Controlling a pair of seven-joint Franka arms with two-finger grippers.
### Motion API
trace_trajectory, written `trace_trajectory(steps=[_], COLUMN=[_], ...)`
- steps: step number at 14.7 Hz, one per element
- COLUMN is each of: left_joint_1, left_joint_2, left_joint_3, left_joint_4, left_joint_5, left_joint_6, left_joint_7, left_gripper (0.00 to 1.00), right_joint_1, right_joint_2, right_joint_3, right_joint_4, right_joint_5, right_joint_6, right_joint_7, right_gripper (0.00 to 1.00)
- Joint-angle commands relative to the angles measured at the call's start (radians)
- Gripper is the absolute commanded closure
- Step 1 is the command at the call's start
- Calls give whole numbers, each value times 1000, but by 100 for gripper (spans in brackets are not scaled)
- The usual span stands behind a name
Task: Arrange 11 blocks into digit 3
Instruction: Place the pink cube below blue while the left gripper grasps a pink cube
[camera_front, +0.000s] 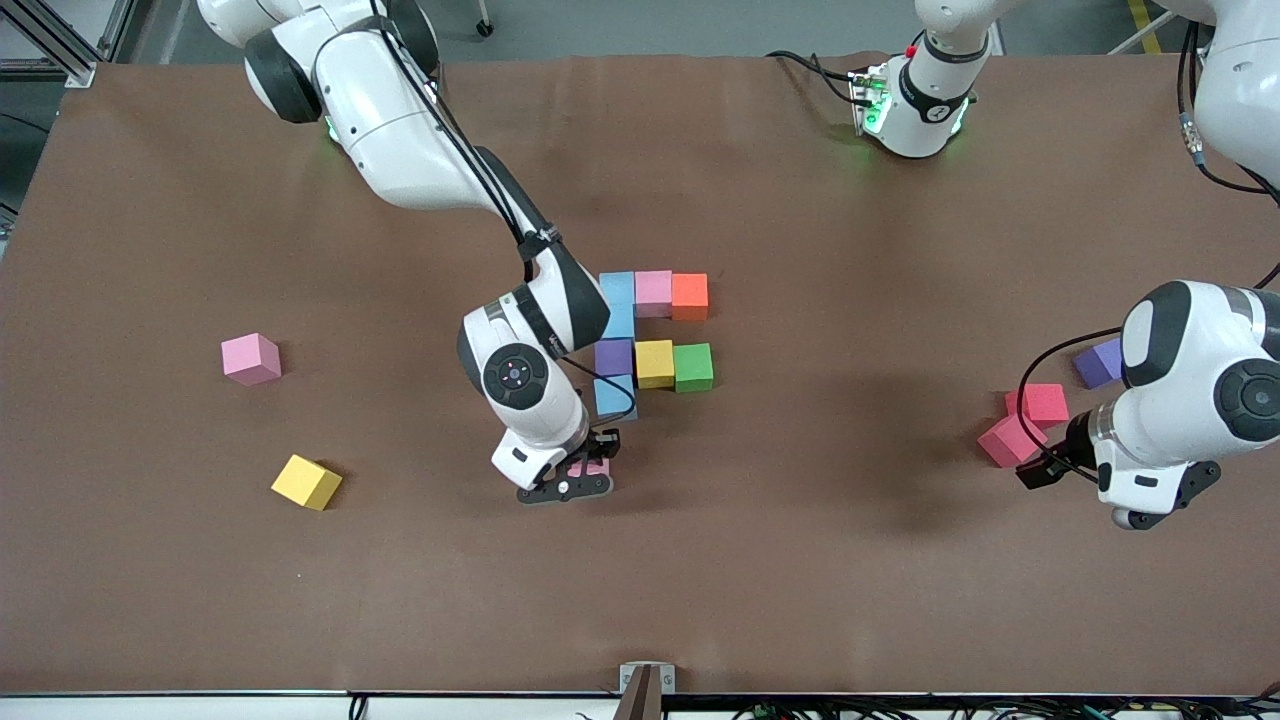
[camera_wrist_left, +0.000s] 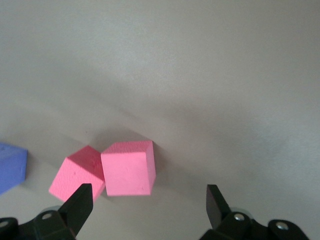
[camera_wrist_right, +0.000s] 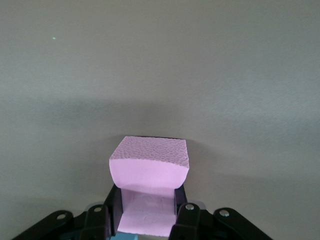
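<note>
Front, yellow block (camera_front: 306, 482): lay nearest the camera, toward the right arm's end.
Front, right gripper (camera_front: 580, 473): clamped a pink block (camera_front: 588, 467) just nearer the camera than the figure (camera_front: 655, 330).
Left wrist, left gripper (camera_wrist_left: 150, 205): fingers apart over two red blocks (camera_wrist_left: 127, 167) that touched.
Right wrist, pink block (camera_wrist_right: 149, 170): squeezed between the fingers (camera_wrist_right: 183, 209).

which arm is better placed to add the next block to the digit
Right. Its end effector is shut on a pink block, just nearer the camera than the column's light blue block. The left end effector is open, over two red blocks at its end of the table.
</note>
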Motion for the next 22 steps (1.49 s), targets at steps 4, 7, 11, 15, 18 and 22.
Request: trace_trajectory(steps=[4,7,11,15,18,22], left_joint_1=[24,24,25,43,74,83], left_joint_2=[74,99,117,117,105,103], left_joint_3=[52,57,60,61,61,61], left_joint_4=[2,-6,-23,-78,-116,-129], left_joint_5=[22,27,21,24,27,27], left_joint_6=[121,130,143,195,218,218], left_joint_7=[184,172,140,108,105,102], left_gripper=[0,0,0,0,0,0], right_joint_1=[30,43,63,65,71,70], right_joint_2=[17,17,17,15,17,17], right_joint_3=[-1,-1,-1,-1,-1,-1], right_joint_4=[30,30,27,27,27,27], right_joint_5=[21,21,18,18,20,21], right_joint_6=[-11,-18,-41,-75,-81,-80], right_joint_7=[58,60,58,62,63,63], right_gripper=[79,79,79,79,79,79])
